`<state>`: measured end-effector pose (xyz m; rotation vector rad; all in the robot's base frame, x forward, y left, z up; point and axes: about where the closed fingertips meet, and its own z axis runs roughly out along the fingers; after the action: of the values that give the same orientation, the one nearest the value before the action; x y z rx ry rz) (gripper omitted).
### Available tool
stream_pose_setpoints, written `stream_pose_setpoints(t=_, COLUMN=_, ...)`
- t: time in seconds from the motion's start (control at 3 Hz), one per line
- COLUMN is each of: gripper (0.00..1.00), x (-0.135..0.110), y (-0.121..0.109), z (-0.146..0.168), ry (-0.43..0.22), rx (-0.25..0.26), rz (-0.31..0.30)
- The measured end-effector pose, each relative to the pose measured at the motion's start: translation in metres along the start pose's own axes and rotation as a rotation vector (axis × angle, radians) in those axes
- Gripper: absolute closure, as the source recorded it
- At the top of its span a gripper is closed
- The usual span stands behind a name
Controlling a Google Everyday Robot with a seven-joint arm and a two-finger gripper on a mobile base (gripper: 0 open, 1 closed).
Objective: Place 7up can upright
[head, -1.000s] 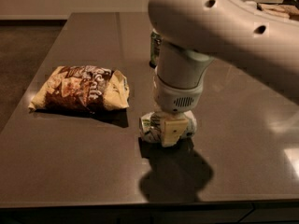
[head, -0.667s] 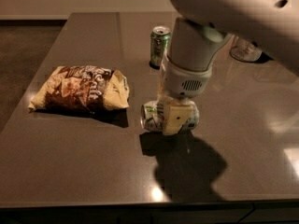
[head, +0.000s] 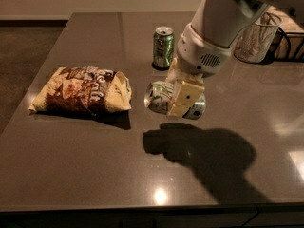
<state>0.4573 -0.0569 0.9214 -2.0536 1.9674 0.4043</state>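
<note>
7up can (head: 156,97) sideways, clamped in tool (head: 179,100), above table (head: 85,156)

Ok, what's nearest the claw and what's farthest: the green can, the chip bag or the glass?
The claw holds the 7up can on its side.
1. Green can: upright, just behind the claw.
2. Chip bag: on the left of the picture, its near end fairly close.
3. Glass: at the back right, farthest.

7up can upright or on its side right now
On its side: the 7up can lies horizontal, clamped in the gripper over the table, its silver top facing left. The green can behind it stands upright.
</note>
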Motion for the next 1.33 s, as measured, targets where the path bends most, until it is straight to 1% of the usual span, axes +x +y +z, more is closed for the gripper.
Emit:
stream_pose_setpoints(t=0.33, gripper=1.00, x=0.002, y=-0.008, z=-0.011, ry=-0.126, rx=0.005, rz=0.049)
stream_pose_setpoints(t=0.67, gripper=1.00, x=0.009, y=-0.016, z=-0.020, ry=-0.243, rx=0.053, rz=0.094)
stream_pose_setpoints(t=1.0, gripper=1.00, x=0.019, y=-0.025, z=-0.027, ry=-0.347, rx=0.135, rz=0.130)
stream_pose_setpoints(t=1.33, gripper=1.00, x=0.028, y=-0.034, z=-0.029, ry=-0.466, rx=0.199, rz=0.184)
